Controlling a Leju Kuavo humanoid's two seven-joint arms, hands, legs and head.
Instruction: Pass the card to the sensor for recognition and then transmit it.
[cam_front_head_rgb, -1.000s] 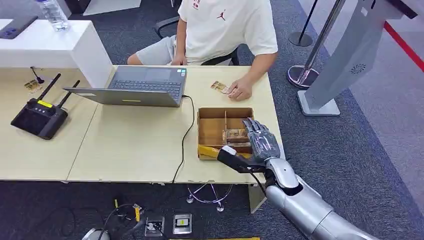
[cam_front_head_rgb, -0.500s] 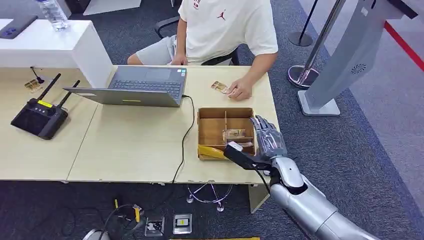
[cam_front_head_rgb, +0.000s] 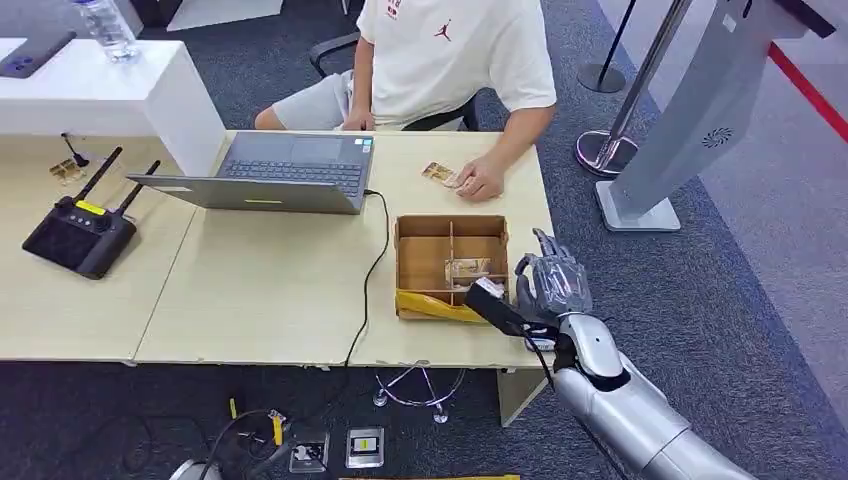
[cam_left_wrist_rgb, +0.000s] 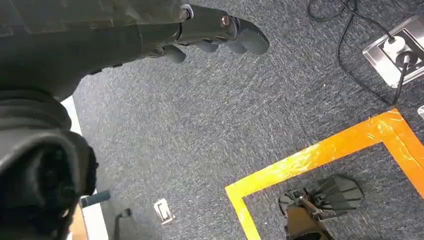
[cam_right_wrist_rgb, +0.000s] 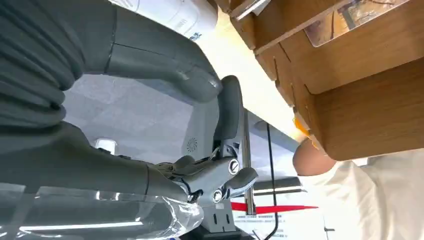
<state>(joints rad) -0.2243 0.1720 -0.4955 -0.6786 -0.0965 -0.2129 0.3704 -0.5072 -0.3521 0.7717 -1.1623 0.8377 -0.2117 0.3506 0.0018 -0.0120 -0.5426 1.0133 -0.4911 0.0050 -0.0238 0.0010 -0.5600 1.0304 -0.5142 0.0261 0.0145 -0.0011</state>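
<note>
Our right hand (cam_front_head_rgb: 553, 283) hangs just beside the box (cam_front_head_rgb: 450, 262), at its 3 o'clock, with fingers (cam_right_wrist_rgb: 227, 107) apart and holding nothing. The card (cam_front_head_rgb: 468, 268) lies inside the box on the bench (cam_front_head_rgb: 270, 290). Our left hand (cam_left_wrist_rgb: 200, 30) hangs over the carpet (cam_left_wrist_rgb: 225, 115), fingers open and empty.

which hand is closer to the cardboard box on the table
Right. The right hand hovers just beside the cardboard box, at its right edge by the table corner. The left hand hangs low over the carpet, away from the box.
</note>
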